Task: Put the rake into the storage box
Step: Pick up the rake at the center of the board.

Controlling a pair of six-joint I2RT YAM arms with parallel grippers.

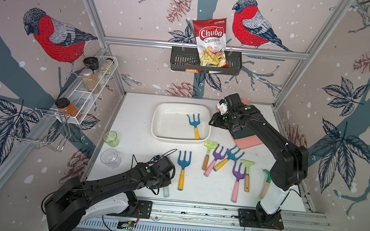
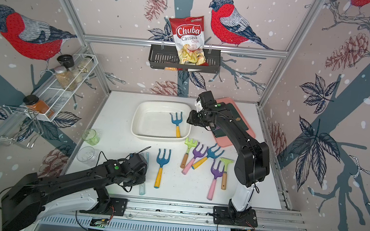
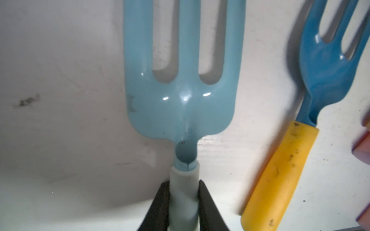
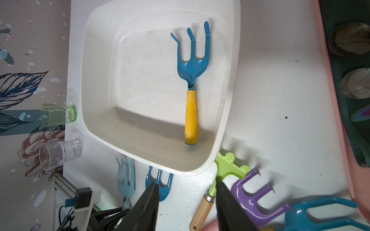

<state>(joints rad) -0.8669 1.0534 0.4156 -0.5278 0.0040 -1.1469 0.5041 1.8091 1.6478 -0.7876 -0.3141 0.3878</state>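
While my left claw (image 3: 184, 183) clamps the pale blue rake (image 3: 180, 110) by its handle on the table (image 1: 137, 120), my right claw (image 4: 187, 184) hangs open by the storage box (image 1: 154, 120) rim. A yellow-handled rake (image 1: 194, 124) lies inside that box.

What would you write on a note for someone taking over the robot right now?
Left gripper: jaws closed on the pale handle of the glossy light-blue three-pronged rake, lying on the white table.
Right gripper: jaws open, empty, by the white glossy shallow storage box.
Done: one dark-blue rake with a yellow handle lies in the box.
Left: lift the light-blue rake into the box; other coloured rakes wait on the table.
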